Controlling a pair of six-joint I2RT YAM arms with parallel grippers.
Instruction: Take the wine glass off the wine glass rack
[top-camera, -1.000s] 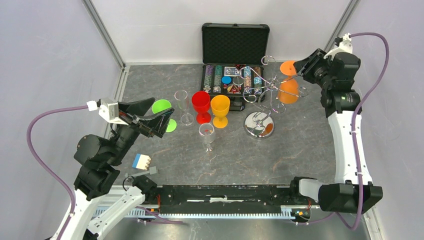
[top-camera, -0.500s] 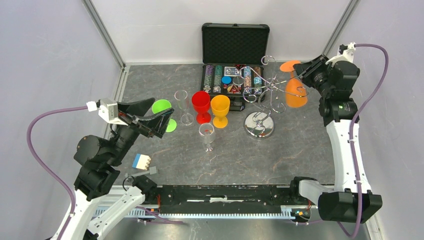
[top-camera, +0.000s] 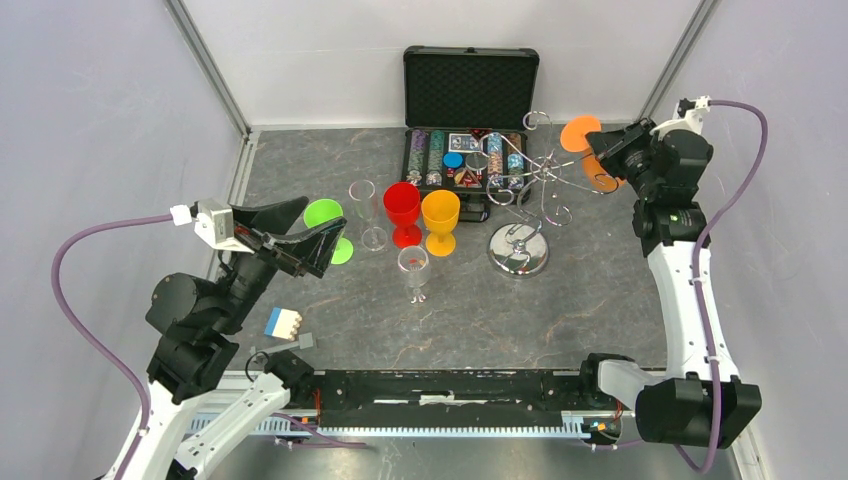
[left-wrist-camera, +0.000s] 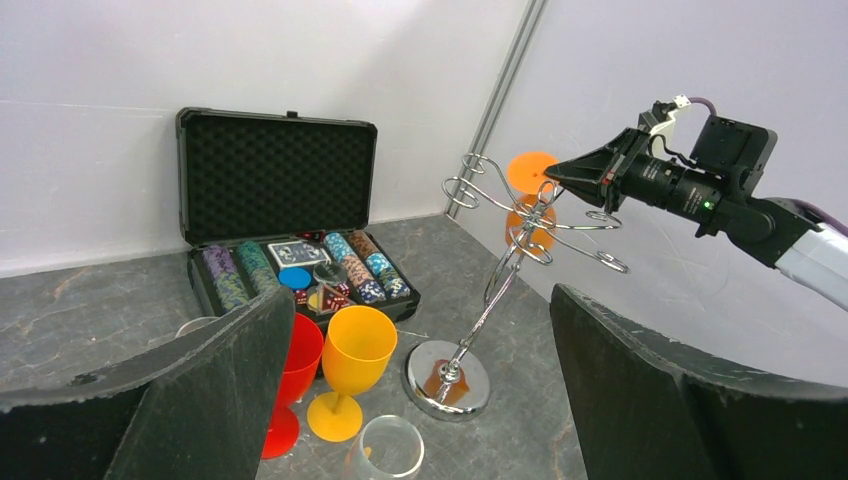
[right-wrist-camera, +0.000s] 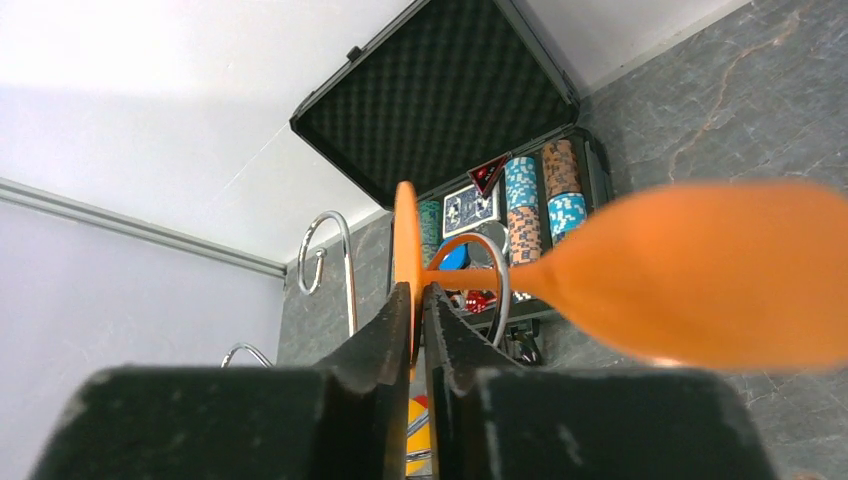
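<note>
One grasp made: our right pincer (right-wrist-camera: 420, 298) holds the wine glass (top-camera: 578, 133) by its foot at the wine glass rack (top-camera: 518, 250), upper right; our left pincer (top-camera: 315, 225) gapes wide. Next, we judge, its stem must slide off the hook.

The orange wine glass (right-wrist-camera: 700, 275) hangs upside down at the far right side of the silver wire rack (top-camera: 517, 251), its stem inside a curled hook. The right gripper (right-wrist-camera: 418, 290) pinches its foot. The rack stands upright on its round shiny base.
</note>
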